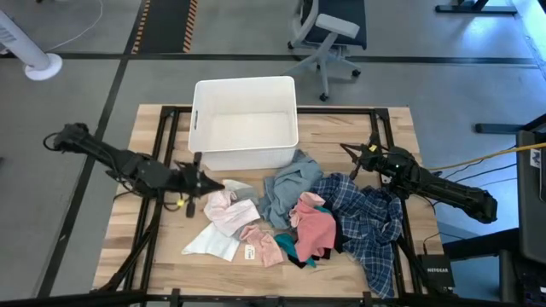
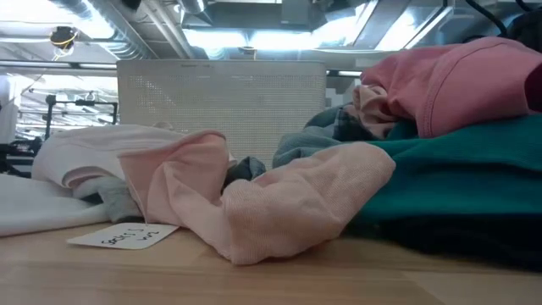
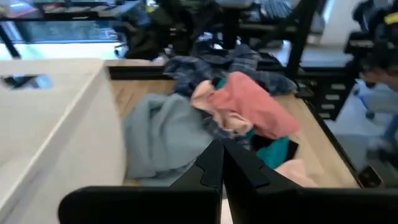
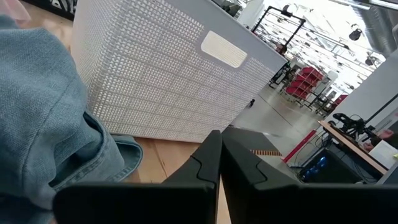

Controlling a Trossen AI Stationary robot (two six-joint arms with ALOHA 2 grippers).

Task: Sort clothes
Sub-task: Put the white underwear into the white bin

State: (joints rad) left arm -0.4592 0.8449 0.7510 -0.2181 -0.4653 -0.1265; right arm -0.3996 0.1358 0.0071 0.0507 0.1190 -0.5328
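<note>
Judged from how things lie, the sorting has barely begun, if at all. The desk (image 1: 162,256) carries the whole heap in the lower middle of the high view, and the white bin (image 1: 245,89) above it at upper centre looks empty inside. Nothing has been separated out.

Largest is the blue-white plaid shirt (image 1: 371,226), spread at the lower right. The grey-blue top (image 1: 286,189) lies crumpled just below the bin's front wall. The pink piece (image 1: 316,228) rests on the plaid, a pale pink piece (image 1: 223,211) lies left of centre, and a teal scrap (image 1: 288,247) peeks out beneath.

The left tool (image 1: 206,182), fingers together and empty, sits beside the bin's lower left corner. The right tool (image 1: 351,153), also pressed together on nothing, hangs above the plaid's upper edge.
</note>
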